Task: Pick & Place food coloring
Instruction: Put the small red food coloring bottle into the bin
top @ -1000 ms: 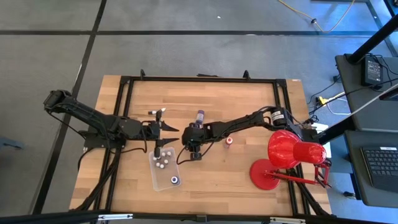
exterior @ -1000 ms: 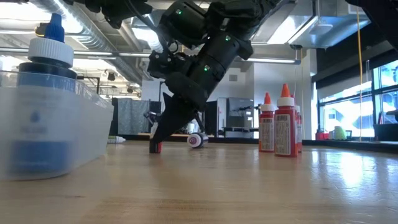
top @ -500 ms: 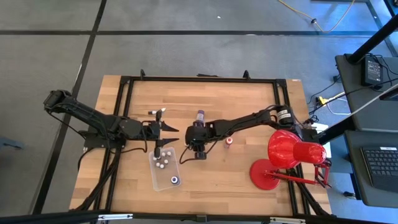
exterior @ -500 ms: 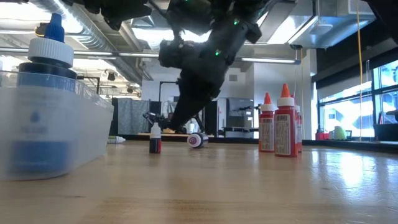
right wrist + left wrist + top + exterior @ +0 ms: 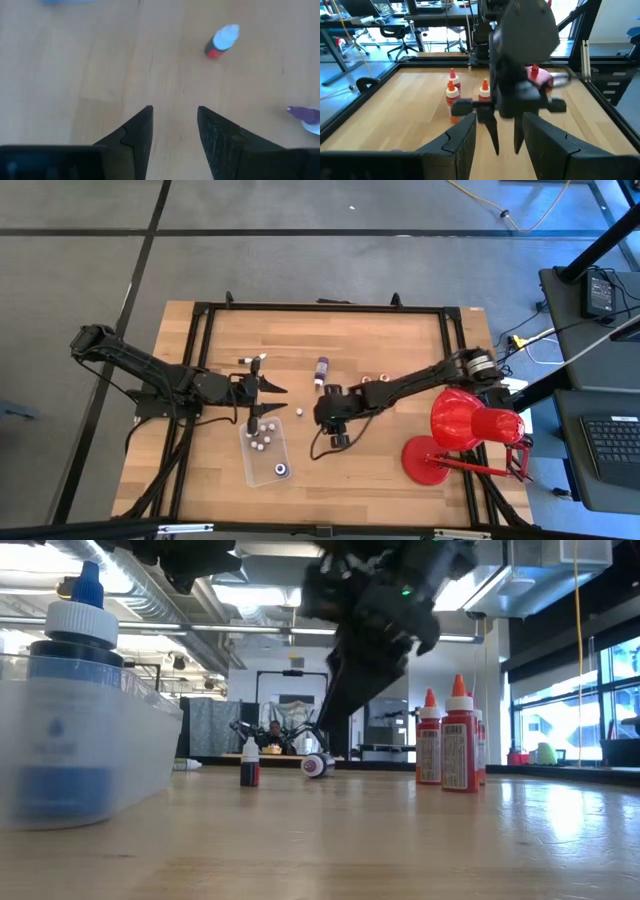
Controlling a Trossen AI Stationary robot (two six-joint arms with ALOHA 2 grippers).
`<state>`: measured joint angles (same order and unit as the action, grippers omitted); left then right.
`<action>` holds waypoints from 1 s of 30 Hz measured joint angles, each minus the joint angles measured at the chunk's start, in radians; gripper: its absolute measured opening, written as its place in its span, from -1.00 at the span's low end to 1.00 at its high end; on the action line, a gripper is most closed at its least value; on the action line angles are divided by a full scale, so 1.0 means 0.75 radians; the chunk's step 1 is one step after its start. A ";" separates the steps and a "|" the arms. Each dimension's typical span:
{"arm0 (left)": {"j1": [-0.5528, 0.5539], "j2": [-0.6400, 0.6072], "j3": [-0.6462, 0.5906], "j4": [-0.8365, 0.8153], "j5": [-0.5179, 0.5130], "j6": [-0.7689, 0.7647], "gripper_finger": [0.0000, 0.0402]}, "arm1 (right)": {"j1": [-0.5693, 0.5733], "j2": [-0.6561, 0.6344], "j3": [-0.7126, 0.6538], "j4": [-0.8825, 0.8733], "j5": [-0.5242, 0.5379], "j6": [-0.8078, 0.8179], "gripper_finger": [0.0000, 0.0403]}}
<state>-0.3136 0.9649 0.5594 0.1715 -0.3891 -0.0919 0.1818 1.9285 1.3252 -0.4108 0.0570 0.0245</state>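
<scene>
Dropper bottle [image 5: 222,41] upright, beyond empty right gripper [image 5: 174,131]

Smooth grey concrete is covering the floor around the wooden table [image 5: 400,350], with a dark desk [image 5: 600,430] standing beside it and carrying a keyboard [image 5: 612,445]. Behind the table, ceiling strip lights [image 5: 250,628] are glowing, several windows are letting in daylight, and office chairs [image 5: 395,37] are sitting by desks.
</scene>
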 joint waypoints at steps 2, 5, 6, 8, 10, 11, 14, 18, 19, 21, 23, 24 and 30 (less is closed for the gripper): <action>0.000 0.000 0.000 0.000 0.002 0.000 -0.22 | 0.005 -0.077 -0.104 0.082 0.003 0.028 -0.22; 0.000 0.000 0.000 0.000 0.002 0.000 -0.23 | 0.019 -0.203 -0.267 0.186 0.000 0.046 -0.22; 0.000 0.000 0.000 -0.001 0.002 0.000 -0.24 | 0.027 -0.248 -0.318 0.222 -0.004 0.061 -0.22; 0.000 0.000 0.000 -0.005 0.001 0.000 -0.24 | 0.044 -0.347 -0.431 0.307 -0.005 0.074 -0.22; 0.000 0.000 0.000 -0.005 -0.003 0.000 -0.23 | 0.059 -0.445 -0.538 0.401 -0.008 0.074 -0.22; 0.000 0.000 0.000 -0.004 -0.005 0.000 -0.23 | 0.064 -0.486 -0.588 0.450 -0.008 0.072 -0.22; 0.000 0.000 0.000 0.000 -0.006 0.000 -0.22 | 0.080 -0.608 -0.721 0.578 -0.008 0.065 -0.22; 0.003 0.000 0.000 0.040 0.004 -0.039 -0.22 | 0.097 -0.760 -0.875 0.751 -0.009 0.026 -0.22; 0.005 0.000 -0.001 0.048 0.039 -0.048 -0.23 | 0.097 -0.793 -0.910 0.790 -0.009 0.018 -0.22; 0.022 0.000 0.000 0.048 0.169 -0.056 -0.23 | 0.097 -0.844 -0.969 0.865 -0.008 -0.005 -0.22; 0.047 0.013 0.001 0.037 0.296 -0.075 -0.24 | 0.096 -0.877 -1.008 0.916 -0.007 -0.005 -0.22; 0.063 0.025 0.010 0.004 0.324 -0.094 -0.24 | 0.096 -0.891 -1.024 0.922 -0.007 -0.004 -0.22; 0.169 0.215 0.253 -0.486 0.338 -0.144 -0.22 | 0.096 -0.908 -1.035 0.934 -0.008 0.044 -0.22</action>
<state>-0.1867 1.1262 0.7489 -0.1928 -0.1359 -0.2001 0.2539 1.2476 0.5491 0.2899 0.0513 0.0572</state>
